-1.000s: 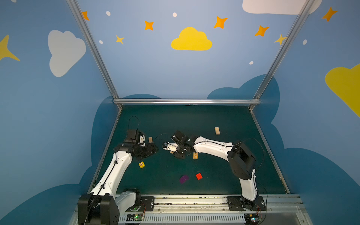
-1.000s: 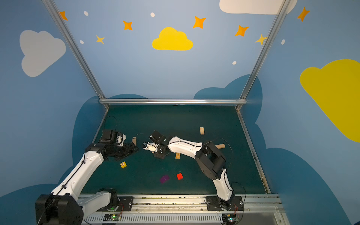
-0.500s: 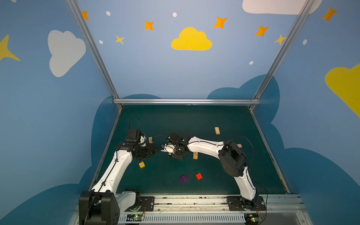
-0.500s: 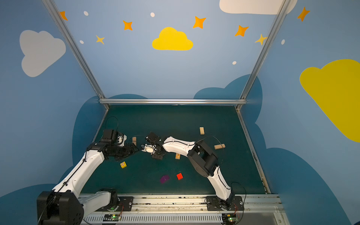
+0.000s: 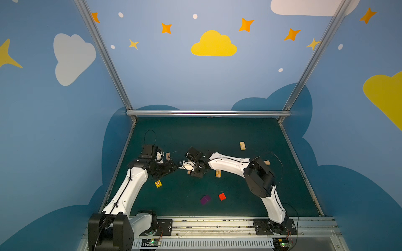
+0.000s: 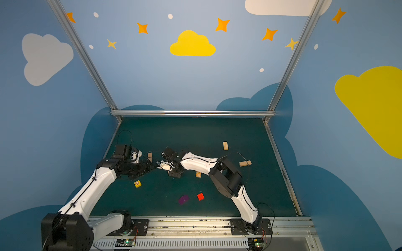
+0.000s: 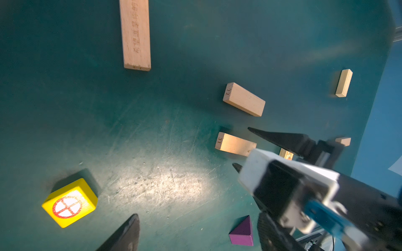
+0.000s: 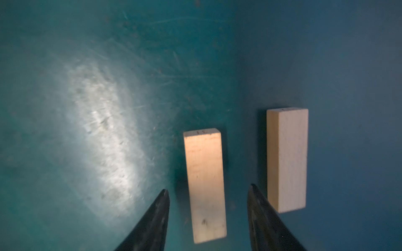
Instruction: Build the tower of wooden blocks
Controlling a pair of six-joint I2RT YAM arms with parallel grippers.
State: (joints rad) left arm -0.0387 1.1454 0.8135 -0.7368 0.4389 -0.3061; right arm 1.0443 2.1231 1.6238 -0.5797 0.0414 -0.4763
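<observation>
A: Right gripper [image 8: 208,188] status?
B: Jaws apart, straddling a flat plank [image 8: 203,163] without contact, left of centre on the table [image 5: 217,134]; second plank [image 8: 287,160] just beside
A: Left gripper [image 5: 173,168]?
B: Wide, empty, near the yellow cube [image 5: 158,183] toward the left edge

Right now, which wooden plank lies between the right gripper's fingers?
The plank stamped 31, flat inside the open right gripper; the plank stamped 72 lies just outside it.

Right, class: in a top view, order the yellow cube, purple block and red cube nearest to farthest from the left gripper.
1. yellow cube, close by the left gripper.
2. purple block, front middle.
3. red cube, just right of purple.
</observation>
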